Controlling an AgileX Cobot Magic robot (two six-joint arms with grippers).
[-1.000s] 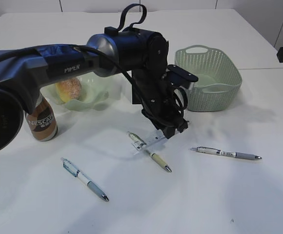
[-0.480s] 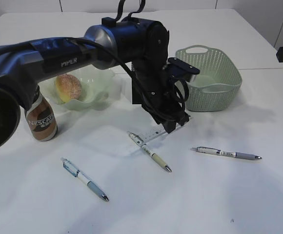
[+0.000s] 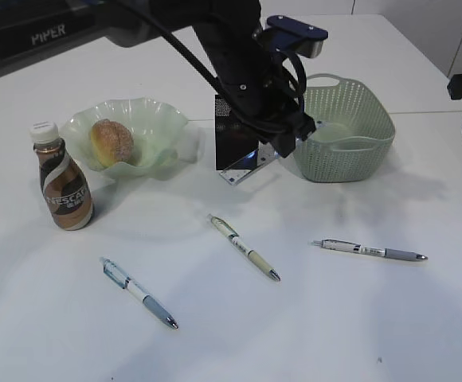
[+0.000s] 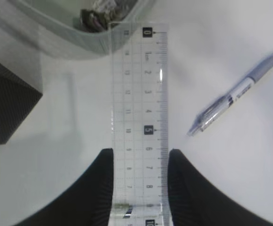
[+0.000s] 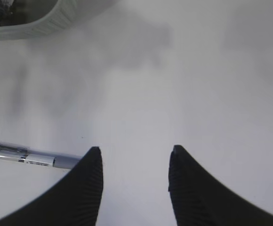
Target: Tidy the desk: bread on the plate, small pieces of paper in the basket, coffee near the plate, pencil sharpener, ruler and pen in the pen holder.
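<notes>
Left tool [image 4: 140, 188] raised mid-desk, fingers clamped; right tool [image 5: 134, 188] spread, empty.

"PIPER" on left arm [image 3: 52, 36]; "NESCAFE", blurry, on coffee [image 3: 65, 189]; ruler [image 4: 139, 117] nos. 0–8, "cm".

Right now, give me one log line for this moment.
left claw: holding ruler, lifted | right claw: open, empty | bread: on plate | pens: three on desk

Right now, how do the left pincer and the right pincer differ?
The left pincer grips the clear plastic ruler by its long edges; the right pincer stands open, holding nothing. The left hangs near the black mesh pen holder, the right above bare white desk. Both have black ribbed fingers.
</notes>
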